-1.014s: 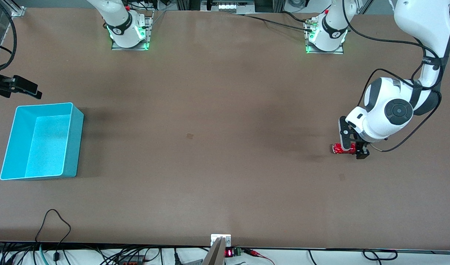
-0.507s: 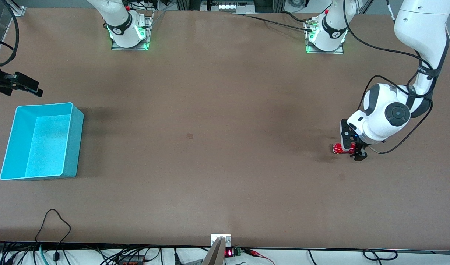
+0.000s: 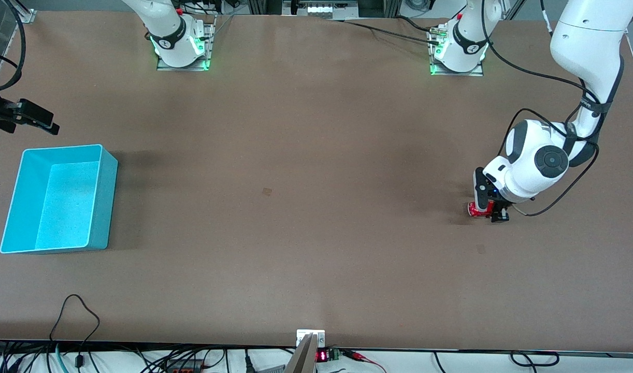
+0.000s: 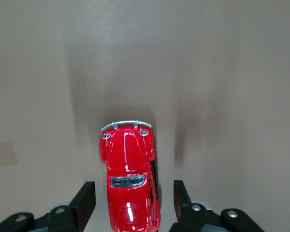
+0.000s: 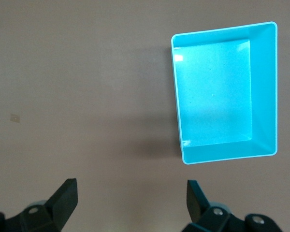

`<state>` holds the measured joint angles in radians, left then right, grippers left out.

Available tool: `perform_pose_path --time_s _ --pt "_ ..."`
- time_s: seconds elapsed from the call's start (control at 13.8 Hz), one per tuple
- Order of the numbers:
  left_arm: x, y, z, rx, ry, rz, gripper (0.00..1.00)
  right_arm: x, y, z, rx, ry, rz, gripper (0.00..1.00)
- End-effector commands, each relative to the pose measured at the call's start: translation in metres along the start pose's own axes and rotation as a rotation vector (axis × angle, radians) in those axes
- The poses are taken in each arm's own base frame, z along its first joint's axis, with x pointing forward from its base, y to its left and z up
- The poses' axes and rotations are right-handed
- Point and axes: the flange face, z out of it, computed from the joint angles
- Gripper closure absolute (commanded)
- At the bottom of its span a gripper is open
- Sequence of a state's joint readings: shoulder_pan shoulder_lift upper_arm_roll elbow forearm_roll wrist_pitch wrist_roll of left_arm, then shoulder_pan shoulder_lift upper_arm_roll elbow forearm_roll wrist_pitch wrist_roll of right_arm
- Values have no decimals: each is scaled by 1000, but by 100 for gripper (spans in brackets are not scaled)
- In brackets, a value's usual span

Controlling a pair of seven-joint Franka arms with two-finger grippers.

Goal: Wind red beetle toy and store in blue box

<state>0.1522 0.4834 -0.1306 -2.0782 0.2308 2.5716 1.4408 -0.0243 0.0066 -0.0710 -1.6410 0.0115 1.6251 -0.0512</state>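
We see the left claw (image 4: 134, 205) half-narrowed astride the beetle (image 4: 129, 176), low right of the frame, gaps remaining. Nothing wound; box (image 3: 16, 202) empty. Right claw (image 5: 131, 198) waits wide.

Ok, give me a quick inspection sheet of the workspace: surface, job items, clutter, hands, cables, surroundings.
Surface: brown table, a few faint marks.
Job's things: red beetle toy on the table at the left arm's end; blue box at the right arm's end, nothing inside.
Clutter: nothing seen.
Hands: left hand straddles the toy, fingers apart from its sides; right hand open, up beside the box.
Cables: bundles along the table's edges.
Surroundings: arm bases lit green.
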Motion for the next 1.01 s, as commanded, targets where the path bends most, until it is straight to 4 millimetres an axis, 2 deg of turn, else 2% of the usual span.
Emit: perform_pose_path --time_s 0.0,0.22,0.36,0.43,0.94 --pt "-5 -1 5 18 -1 22 35 -3 2 -3 4 11 1 0" --pt "-4 -1 6 17 -1 23 62 -4 1 -3 4 11 -2 0" --pt "-4 -1 6 17 -1 25 74 -3 0 -2 4 9 -7 0" --pt "-3 -1 5 17 -1 40 77 -3 1 -2 4 9 -6 0" --pt "-12 -2 14 7 2 78 77 -3 1 -2 4 9 -6 0"
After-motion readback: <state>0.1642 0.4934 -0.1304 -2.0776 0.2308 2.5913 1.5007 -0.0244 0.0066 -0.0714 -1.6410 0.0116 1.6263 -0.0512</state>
